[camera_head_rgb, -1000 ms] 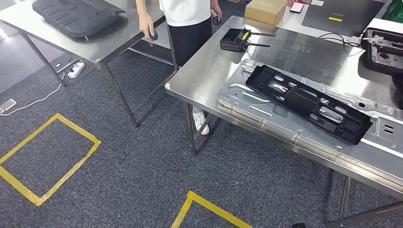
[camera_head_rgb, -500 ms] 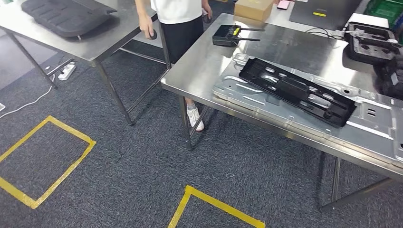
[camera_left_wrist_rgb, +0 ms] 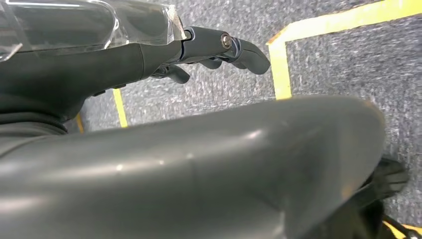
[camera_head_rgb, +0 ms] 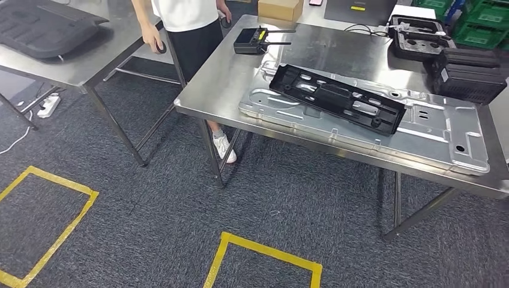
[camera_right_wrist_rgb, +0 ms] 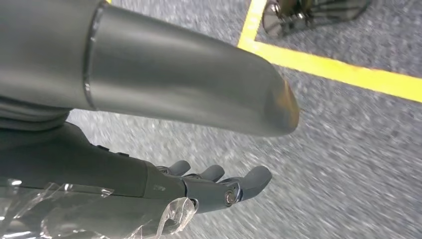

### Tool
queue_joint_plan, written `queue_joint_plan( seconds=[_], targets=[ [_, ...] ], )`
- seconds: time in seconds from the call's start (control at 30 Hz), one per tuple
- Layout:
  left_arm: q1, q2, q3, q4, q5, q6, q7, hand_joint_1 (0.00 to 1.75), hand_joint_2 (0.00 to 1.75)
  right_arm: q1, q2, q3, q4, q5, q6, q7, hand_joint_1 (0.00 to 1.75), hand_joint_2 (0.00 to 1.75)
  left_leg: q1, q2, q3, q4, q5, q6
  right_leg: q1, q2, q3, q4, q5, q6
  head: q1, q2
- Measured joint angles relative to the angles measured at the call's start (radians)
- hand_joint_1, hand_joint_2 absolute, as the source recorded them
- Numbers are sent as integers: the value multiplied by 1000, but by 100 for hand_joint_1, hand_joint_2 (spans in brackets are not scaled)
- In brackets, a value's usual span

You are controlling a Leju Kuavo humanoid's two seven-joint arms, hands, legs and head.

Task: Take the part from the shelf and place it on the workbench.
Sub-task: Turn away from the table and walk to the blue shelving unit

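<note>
A long black plastic part lies on a pressed metal plate on the steel workbench ahead of me. My left hand hangs above grey carpet with yellow tape, fingers loosely bent and nothing in them. My right hand hangs the same way over the carpet, holding nothing, with its fingers apart from the thick thumb.
Behind the workbench stands a cardboard box, and on the workbench a black antenna device, a black tray and a ribbed black block. A person stands between it and a second steel table bearing a black panel. Yellow tape squares mark the carpet.
The whole picture has shifted left, so the camera has turned rightward. More of the workbench's right end and the black block now show.
</note>
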Motion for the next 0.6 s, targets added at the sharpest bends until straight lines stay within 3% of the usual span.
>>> queue_joint_plan(
  seconds=[0.03, 0.1, 0.13, 0.2, 0.27, 0.3, 0.33, 0.37, 0.47, 0.5, 0.6],
  targets=[
    [0, 0, 0, 0, 1, 0, 0, 0, 0, -1, 3, 1, 2, 1, 0, 4, 0, 0, -2, -9, 4, -15, 1, 4, 0, 7, -5, -1, 6, 7, 0, 0],
    [-1, 0, 0, 0, 2, 0, 0, 0, 0, 3, 8, 5, 10, 4, 0, 9, 0, 0, -6, 4, -4, -13, 10, 19, -3, 17, -13, -4, 15, 22, 1, 0],
    [-1, 0, 0, 0, 4, 0, 0, 0, 0, 5, 11, 7, 13, 5, 0, 9, 0, 0, -7, 11, -9, -14, 17, 30, -5, 8, -20, 7, 6, 26, 1, 0],
    [-1, 0, 0, 0, 5, 3, 0, 0, 0, 4, 15, 12, 18, 6, -1, 9, 0, 0, -9, 26, -21, -17, 31, 49, -4, -29, -57, 95, -60, 25, 3, 0],
    [2, 0, 0, 0, 6, 6, 0, 0, 0, 0, 18, 16, 21, 6, -3, 10, 0, 0, -18, 41, -36, -16, 42, 59, 1, -56, -112, 250, -152, 23, 5, 0],
    [4, 0, 0, 0, 6, 5, 0, 0, 0, -1, 18, 17, 22, 6, -4, 11, 0, 0, -23, 49, -44, -16, 48, 61, 3, -59, -127, 307, -179, 22, 6, 0],
    [5, 0, 0, 0, 6, 5, 0, 0, 0, -1, 18, 19, 23, 6, -4, 13, 0, 0, -26, 55, -50, -15, 53, 63, 7, -60, -121, 325, -186, 19, 6, 0],
    [5, 0, 0, 0, 6, 4, 0, 0, 0, -1, 19, 21, 24, 6, -5, 14, 0, 0, -30, 59, -55, -15, 57, 63, 10, -61, -92, 297, -173, 15, 6, 0],
    [4, -1, 0, 0, 6, 3, 0, 0, 0, -1, 20, 25, 24, 4, -7, 19, 0, 0, -36, 67, -63, -13, 67, 58, 22, -68, 58, 71, -102, -7, 5, 0],
    [3, -1, 0, 0, 6, 4, 0, 0, 0, -2, 21, 27, 25, 4, -7, 20, 0, 0, -39, 70, -66, -11, 70, 54, 26, -71, 86, 20, -91, -14, 6, 0],
    [1, -1, 0, 0, 6, 3, 0, 0, 0, -2, 26, 29, 26, 3, -8, 22, 0, 0, -40, 76, -73, -8, 80, 40, 30, -72, 92, -11, -77, -31, 5, 0]
  ],
)
